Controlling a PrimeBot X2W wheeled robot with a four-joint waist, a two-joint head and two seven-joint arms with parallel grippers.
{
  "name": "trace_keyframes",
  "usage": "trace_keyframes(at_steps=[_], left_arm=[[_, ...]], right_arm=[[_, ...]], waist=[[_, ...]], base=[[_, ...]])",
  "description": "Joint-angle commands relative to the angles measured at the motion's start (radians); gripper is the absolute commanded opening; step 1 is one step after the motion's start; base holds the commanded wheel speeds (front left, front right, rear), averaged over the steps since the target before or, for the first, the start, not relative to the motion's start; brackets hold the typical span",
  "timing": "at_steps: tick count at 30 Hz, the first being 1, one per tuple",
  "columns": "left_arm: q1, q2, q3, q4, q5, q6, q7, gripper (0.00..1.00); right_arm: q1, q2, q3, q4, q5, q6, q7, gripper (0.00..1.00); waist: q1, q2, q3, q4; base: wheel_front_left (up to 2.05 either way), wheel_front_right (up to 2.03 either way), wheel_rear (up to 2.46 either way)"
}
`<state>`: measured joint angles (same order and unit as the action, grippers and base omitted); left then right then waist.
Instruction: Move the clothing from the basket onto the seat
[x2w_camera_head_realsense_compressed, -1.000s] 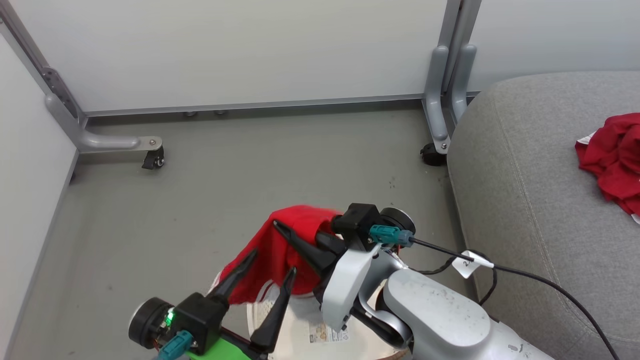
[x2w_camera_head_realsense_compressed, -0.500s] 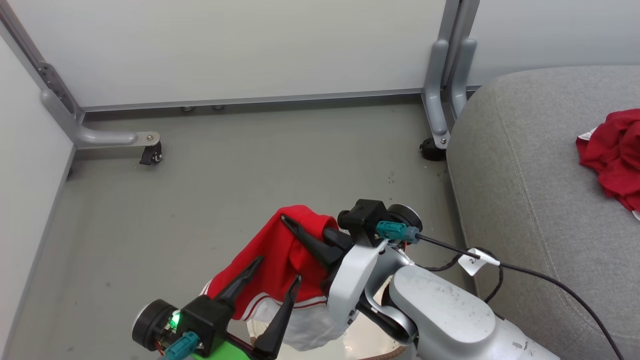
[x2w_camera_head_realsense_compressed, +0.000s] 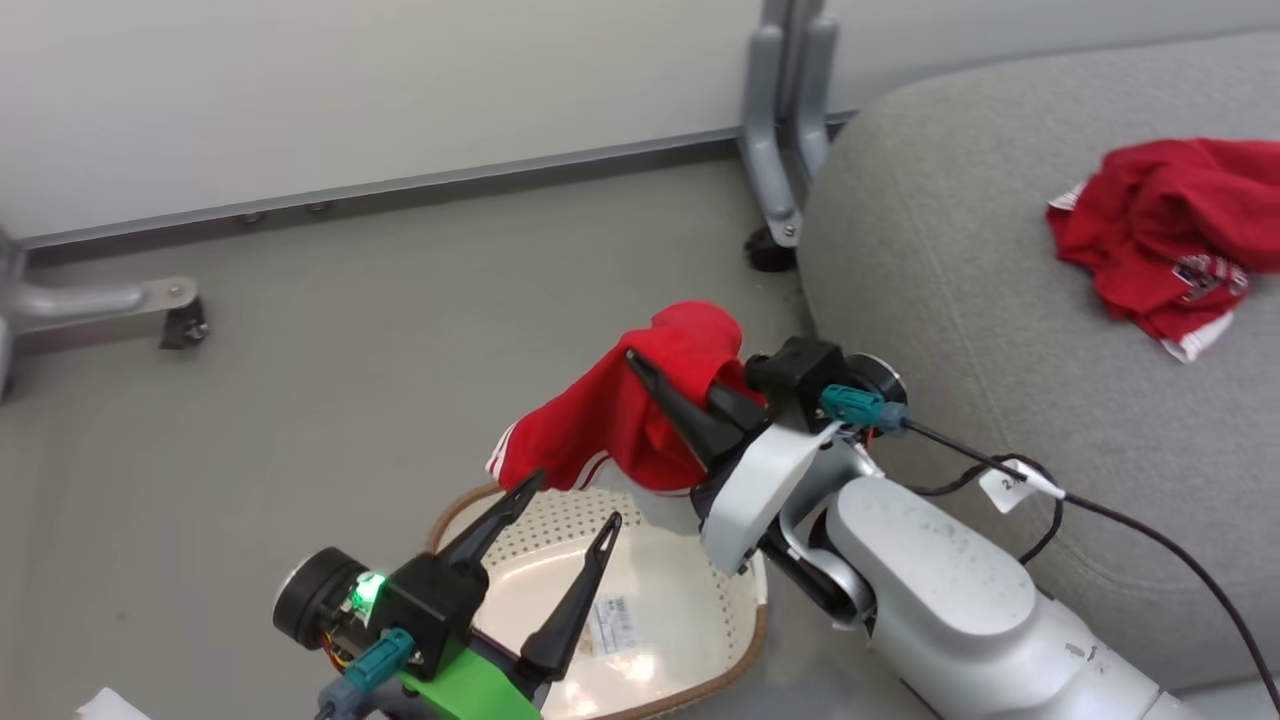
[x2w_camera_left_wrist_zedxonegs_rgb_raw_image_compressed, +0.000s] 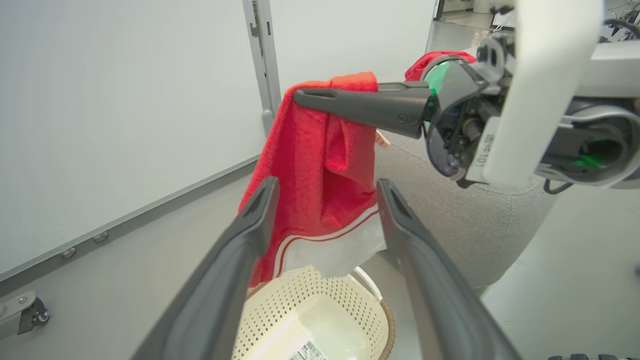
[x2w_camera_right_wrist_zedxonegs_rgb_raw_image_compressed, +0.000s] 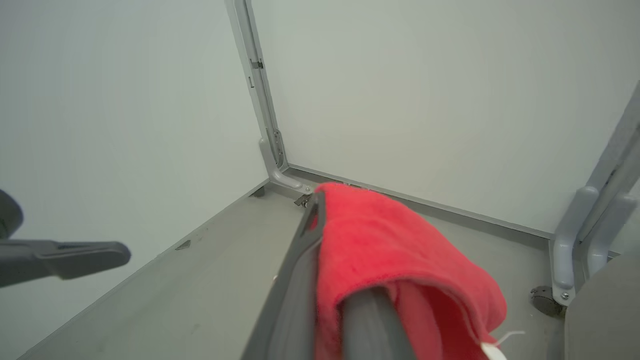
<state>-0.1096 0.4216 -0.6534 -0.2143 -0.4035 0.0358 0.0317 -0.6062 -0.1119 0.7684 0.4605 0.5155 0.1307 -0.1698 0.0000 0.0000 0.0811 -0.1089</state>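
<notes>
**Garment aloft over the basket, seat a swing away**

Standing by, I see the right gripper (x2w_camera_head_realsense_compressed: 640, 365) pinched tight on a fold of a red garment (x2w_camera_head_realsense_compressed: 600, 430). The cloth hangs off the closed fingers at about 12 o'clock from the basket (x2w_camera_head_realsense_compressed: 520, 590). Its white hem dangles low by the basket's far rim; whether it touches the rim, I cannot tell. The basket itself looks empty apart from a sticker on its bottom. The left gripper (x2w_camera_head_realsense_compressed: 573, 499) is spread wide and holds nothing, with its fingers pointing up at the hanging fabric, just beside it. The seat (x2w_camera_head_realsense_compressed: 950, 300) lies toward 2 o'clock from the basket, and a second red piece (x2w_camera_head_realsense_compressed: 1150, 220) is already heaped on it, well apart from the carried one.

The trouble I would watch for:
- The grip looks like a small bite on a draped fold, so a quick swing toward 2 o'clock could let the cloth slide off.
- The trailing hem could drag on the woven rim and tip or tug the basket along.
- The open left fingers are close enough to snag the fabric as it passes.
- Released too soon, the garment would drop on the floor (x2w_camera_head_realsense_compressed: 300, 400) short of the cushion's rounded edge.
- The cable (x2w_camera_head_realsense_compressed: 1100, 510) at the right wrist runs across the seat's edge and could catch cloth.
</notes>
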Motion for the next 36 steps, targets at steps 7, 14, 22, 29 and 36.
trace_keyframes(at_steps=[7,14,22,29,36], left_arm=[[-0.057,0.012,-0.002,0.003,0.013,-0.016,0.017,1.00],[-0.090,0.010,-0.015,-0.002,0.021,-0.023,0.038,1.00],[-0.135,-0.007,-0.025,-0.011,0.037,-0.022,0.052,1.00],[-0.210,-0.011,-0.032,-0.036,0.062,-0.043,0.067,1.00],[-0.305,-0.009,-0.026,-0.057,0.091,-0.066,0.065,1.00]], right_arm=[[-0.012,-0.011,-0.066,0.014,-0.010,0.000,-0.035,0.00],[0.014,-0.029,-0.139,0.020,-0.011,0.000,-0.057,0.00],[0.013,-0.068,-0.276,0.009,-0.019,0.000,-0.075,0.00],[-0.118,-0.151,-0.441,0.004,-0.054,0.000,-0.081,0.00],[-0.301,-0.280,-0.617,0.024,-0.096,0.000,-0.085,0.00]], waist=[[0.0000,0.0000,0.090,-0.239],[0.0000,0.0000,0.128,-0.335],[0.0000,0.0000,0.181,-0.363],[0.0000,0.0000,0.274,-0.331],[0.0000,0.0000,0.381,-0.256]], base=[[0.00,0.00,0.00],[0.00,0.00,0.00],[0.00,0.00,0.00],[0.00,0.00,0.00],[0.00,0.00,0.00]])
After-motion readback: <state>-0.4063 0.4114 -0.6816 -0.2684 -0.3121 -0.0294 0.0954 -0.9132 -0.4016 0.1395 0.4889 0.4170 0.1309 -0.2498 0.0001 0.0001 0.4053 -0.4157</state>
